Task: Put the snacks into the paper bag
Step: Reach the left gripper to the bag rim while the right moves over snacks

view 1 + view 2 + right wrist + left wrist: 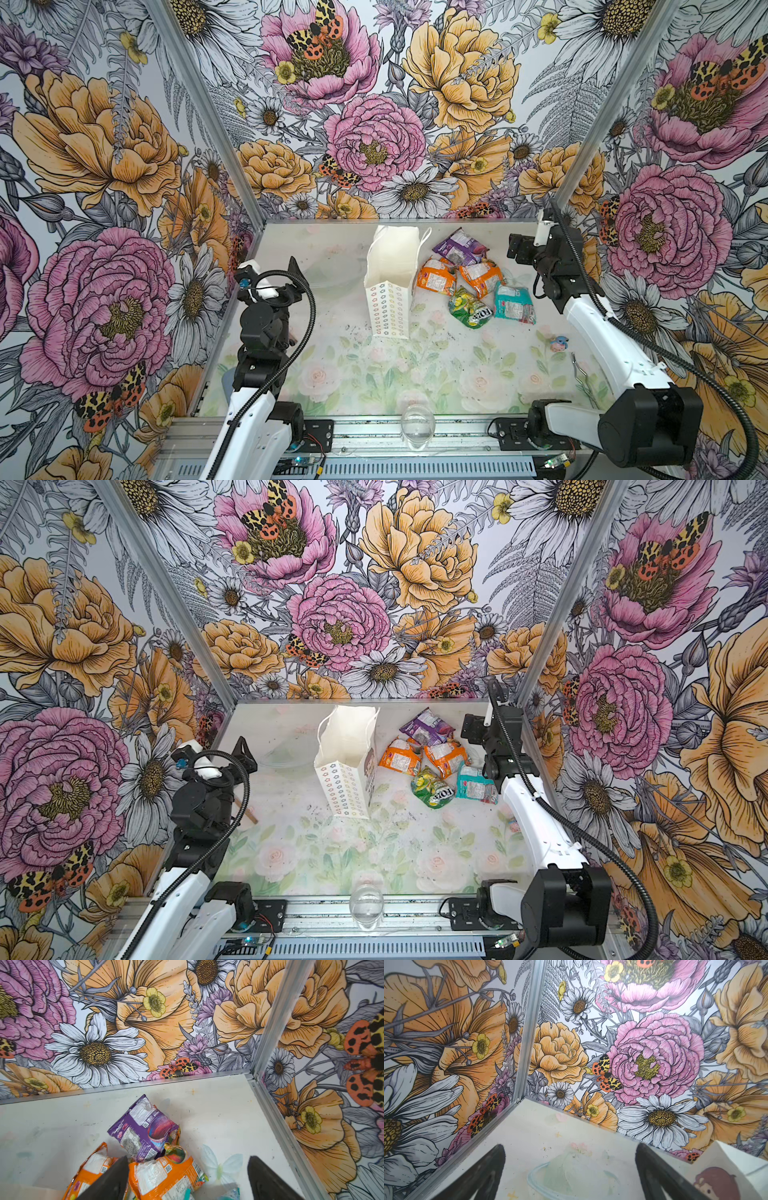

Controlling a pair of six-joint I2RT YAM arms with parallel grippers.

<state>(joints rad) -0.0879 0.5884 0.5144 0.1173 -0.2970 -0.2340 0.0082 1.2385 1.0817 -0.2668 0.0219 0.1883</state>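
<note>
Glass point(417, 426): clear, and closest to me, at the front edge of the surface point(361, 374). It is not part of my job.
Left arm point(266, 328): on the left side, well apart from the snacks.
Left jaws: spread wide, with nothing in them. They hang over the bare surface.
Paper bag point(388, 309): it stands up in the middle with its mouth open at the top. I see nothing in it.
Snacks: all five lie on the surface to the right of the bag. None is inside yet, so I think my job is just starting.
Green-yellow packet point(469, 309): the nearest snack, just beside the teal packet point(514, 303).
Orange packet by the bag point(436, 280): just beside the bag's wall.
Other orange packet point(482, 274): right next to the first one.
Purple packet point(459, 247): the farthest back, touching the orange ones.
Right arm point(598, 332): it reaches in from the right, toward the far corner.
Right jaws: spread wide and grasping nothing. In the right wrist view they hang over the orange packets.
Worry one: the packets sit in a tight bunch, so I might pinch two at once and drop one.
Worry two: the plastic is crinkly and smooth, so a packet could slip out on the way.
Worry three: the bag looks light. A bump from my arm, or a packet hitting its rim, could tip it over.
Worry four: the cord handles point(424, 245) hang by the mouth and could catch my jaws.
</note>
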